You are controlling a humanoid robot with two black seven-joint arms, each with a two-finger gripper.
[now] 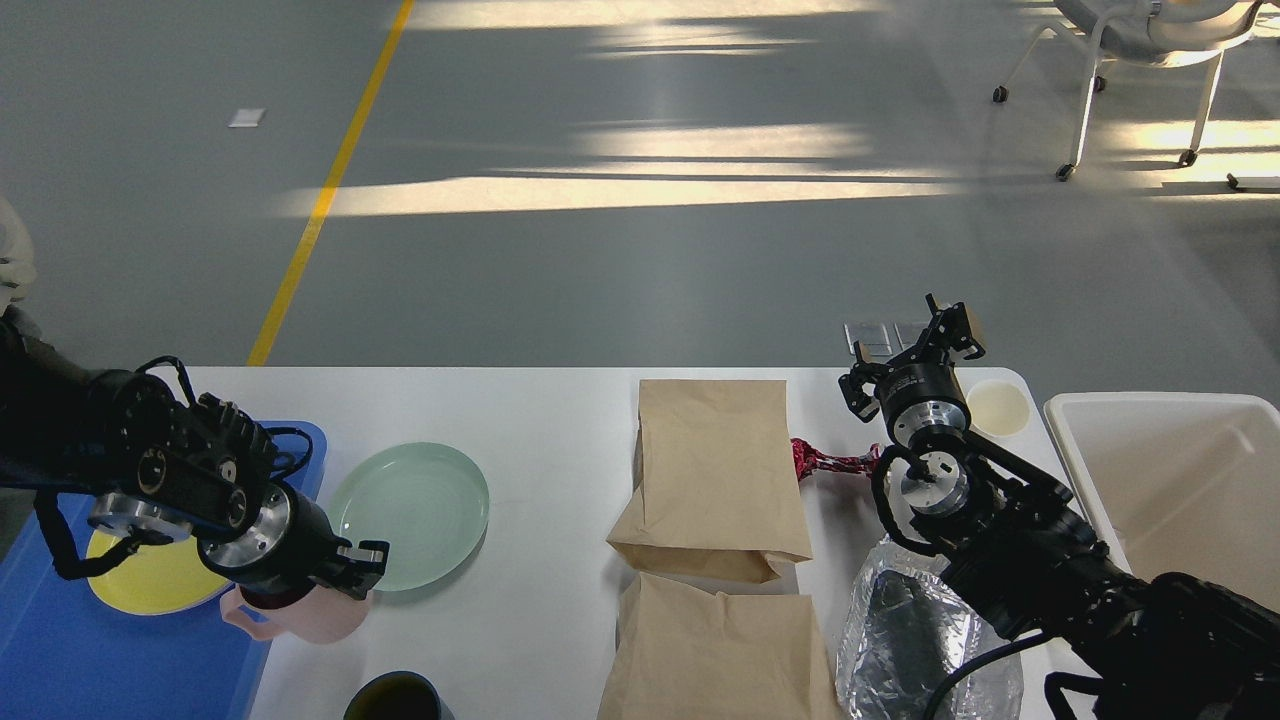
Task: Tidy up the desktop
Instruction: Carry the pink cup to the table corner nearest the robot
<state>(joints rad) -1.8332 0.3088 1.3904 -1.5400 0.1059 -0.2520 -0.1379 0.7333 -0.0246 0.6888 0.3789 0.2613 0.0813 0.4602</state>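
left fingers (352, 568) clamped on pink cup (300, 615) rim over desktop (540, 420) edge; right fingers (945, 325) spread apart, touching nothing.

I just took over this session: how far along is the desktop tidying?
Early. Done: a yellow plate lies in the blue tray. In hand: the left tool is at the pink cup by the tray's edge; its grip is unclear. Left on the desktop: green plate, two paper bags, plastic bag, red wrapper.
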